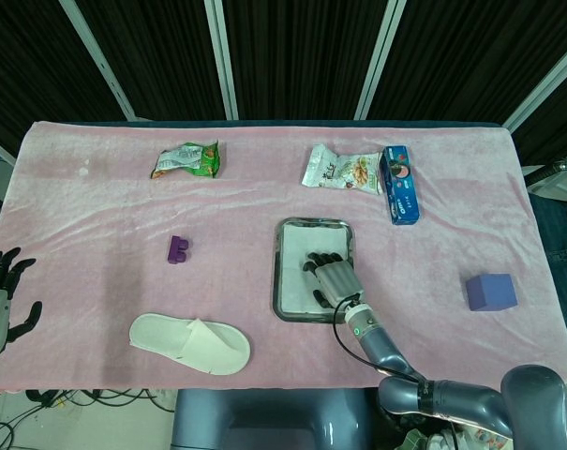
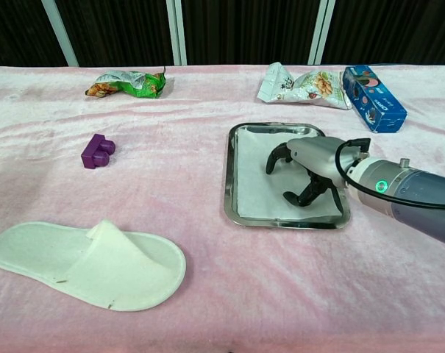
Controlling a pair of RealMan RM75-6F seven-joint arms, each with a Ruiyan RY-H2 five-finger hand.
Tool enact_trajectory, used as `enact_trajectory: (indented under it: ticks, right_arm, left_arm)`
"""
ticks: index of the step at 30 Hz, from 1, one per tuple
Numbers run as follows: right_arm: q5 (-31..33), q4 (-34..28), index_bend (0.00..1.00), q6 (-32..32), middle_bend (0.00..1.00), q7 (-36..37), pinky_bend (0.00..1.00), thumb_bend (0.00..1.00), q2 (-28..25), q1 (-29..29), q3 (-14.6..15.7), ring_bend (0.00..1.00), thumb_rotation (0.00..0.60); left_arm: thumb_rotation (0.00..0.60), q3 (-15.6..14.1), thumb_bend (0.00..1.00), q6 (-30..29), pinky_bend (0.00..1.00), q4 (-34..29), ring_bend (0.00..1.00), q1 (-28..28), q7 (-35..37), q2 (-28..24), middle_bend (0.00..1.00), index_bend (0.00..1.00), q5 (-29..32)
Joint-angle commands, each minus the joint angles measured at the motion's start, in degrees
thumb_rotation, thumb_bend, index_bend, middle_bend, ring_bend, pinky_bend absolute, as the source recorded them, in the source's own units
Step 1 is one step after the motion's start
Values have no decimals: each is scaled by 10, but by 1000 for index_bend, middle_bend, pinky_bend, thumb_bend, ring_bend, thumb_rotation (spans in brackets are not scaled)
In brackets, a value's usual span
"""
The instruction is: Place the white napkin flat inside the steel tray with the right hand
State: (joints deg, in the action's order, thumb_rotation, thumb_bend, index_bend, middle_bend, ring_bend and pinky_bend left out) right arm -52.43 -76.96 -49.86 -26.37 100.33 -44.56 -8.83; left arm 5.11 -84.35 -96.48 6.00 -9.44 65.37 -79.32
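Observation:
The white napkin (image 1: 297, 267) (image 2: 255, 173) lies spread flat inside the steel tray (image 1: 277, 281) (image 2: 227, 184) at the table's centre right. My right hand (image 1: 332, 279) (image 2: 303, 169) is over the tray's right half, palm down, its fingers arched and apart with nothing between them. Its fingertips (image 2: 272, 162) come down close to the napkin; I cannot tell whether they touch it. The hand hides part of the napkin. My left hand (image 1: 2, 295) hangs off the table's left edge with fingers spread, holding nothing.
A white slipper (image 1: 189, 343) (image 2: 90, 261) lies at the front left, a purple block (image 1: 178, 249) (image 2: 98, 151) behind it. At the back are a green snack bag (image 1: 187, 159), a white snack bag (image 1: 341, 171) and a blue box (image 1: 398, 184). A purple cube (image 1: 491, 292) sits at the right.

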Motion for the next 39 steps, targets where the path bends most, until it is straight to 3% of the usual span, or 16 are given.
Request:
enact_trajectory:
  ticks: [1,39]
  right_arm:
    - [2,-2,317,-1,159,-1,188,356,0,0,0,190,600]
    - [-5,-17,293,-27,158,10,187,357,-6,5,-10,187,600]
  left_arm:
    - [600,0,380,0,7,0,0,0,0,0,59,194,0]
    - [600,0,380,1,8,2,0,1,-1,0,59,194,0]
